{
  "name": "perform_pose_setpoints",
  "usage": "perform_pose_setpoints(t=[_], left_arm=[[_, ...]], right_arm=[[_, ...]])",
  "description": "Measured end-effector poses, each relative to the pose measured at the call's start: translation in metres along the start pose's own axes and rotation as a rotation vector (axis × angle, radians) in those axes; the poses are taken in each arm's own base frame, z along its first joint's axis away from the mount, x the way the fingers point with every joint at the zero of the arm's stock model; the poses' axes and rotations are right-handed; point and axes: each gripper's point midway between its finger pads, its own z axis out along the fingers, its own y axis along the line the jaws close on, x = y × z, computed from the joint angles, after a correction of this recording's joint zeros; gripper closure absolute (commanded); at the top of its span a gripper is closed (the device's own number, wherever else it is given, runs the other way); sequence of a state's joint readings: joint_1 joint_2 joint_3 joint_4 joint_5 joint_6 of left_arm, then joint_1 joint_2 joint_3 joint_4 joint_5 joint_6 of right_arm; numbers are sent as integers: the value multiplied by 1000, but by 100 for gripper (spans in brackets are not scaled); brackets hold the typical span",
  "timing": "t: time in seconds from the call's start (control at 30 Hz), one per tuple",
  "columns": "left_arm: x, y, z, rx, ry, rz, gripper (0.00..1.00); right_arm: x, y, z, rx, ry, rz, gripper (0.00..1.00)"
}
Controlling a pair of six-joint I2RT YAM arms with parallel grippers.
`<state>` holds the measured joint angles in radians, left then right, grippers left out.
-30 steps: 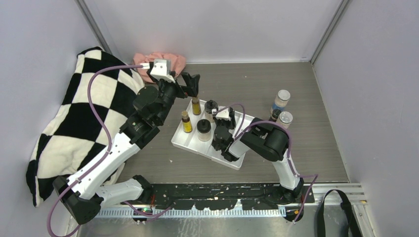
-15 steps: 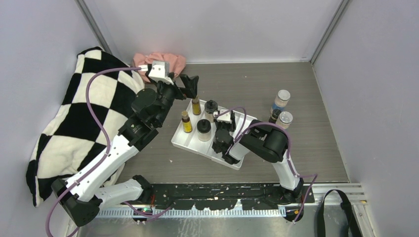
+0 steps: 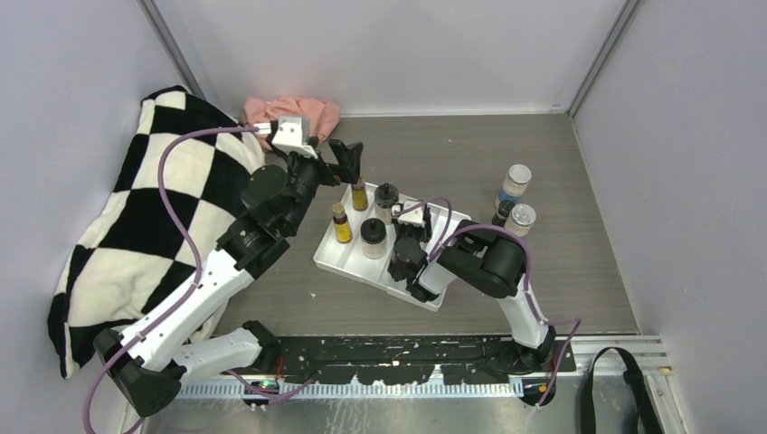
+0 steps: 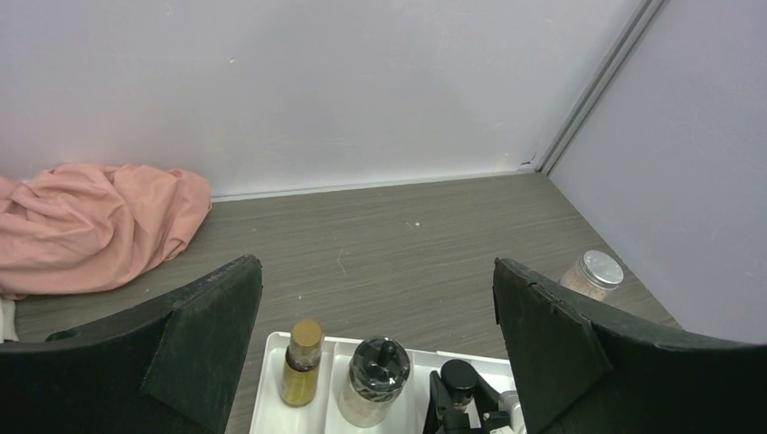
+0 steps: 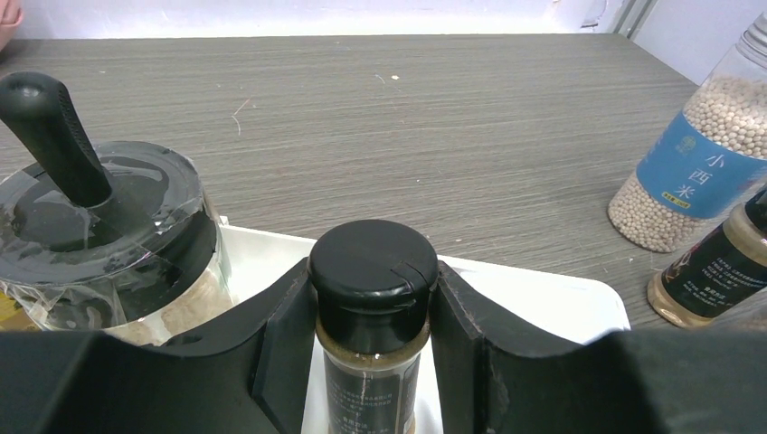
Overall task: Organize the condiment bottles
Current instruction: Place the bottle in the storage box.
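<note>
Black plastic capped the small dark bottle (image 5: 373, 271), held upright by the right gripper (image 5: 373, 362), whose fingers were closed on the cap itself, over the right end of the white tray (image 3: 355, 265). I could not tell whether its base touched the tray. It looked light, rigid and smooth-sided, probably glass, so slippery and breakable if dropped. A hold on the neck below the cap's lip seemed safest. The left gripper (image 3: 347, 161) hung wide open and empty above the tray's far corner. Two slim yellow bottles (image 3: 341, 223) and two round black-lidded jars (image 3: 373, 237) stood in the tray. Two clear shakers (image 3: 517, 181) and a second dark bottle (image 5: 714, 271) stood on the woodgrain table (image 3: 561, 271), well right.
</note>
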<state>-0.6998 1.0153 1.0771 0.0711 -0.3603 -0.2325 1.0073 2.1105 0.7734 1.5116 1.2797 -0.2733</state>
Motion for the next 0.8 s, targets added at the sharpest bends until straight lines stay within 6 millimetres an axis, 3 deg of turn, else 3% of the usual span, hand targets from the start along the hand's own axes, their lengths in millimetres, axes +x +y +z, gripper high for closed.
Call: perform_pose_setpoints(t=[0.53, 0.8], left_arm=[[2, 4, -4, -14, -3, -1, 0], [6, 6, -5, -16, 3, 1, 0]], right_arm=[[1, 0, -6, 12, 4, 7, 62], [1, 3, -13, 8, 5, 12, 57]])
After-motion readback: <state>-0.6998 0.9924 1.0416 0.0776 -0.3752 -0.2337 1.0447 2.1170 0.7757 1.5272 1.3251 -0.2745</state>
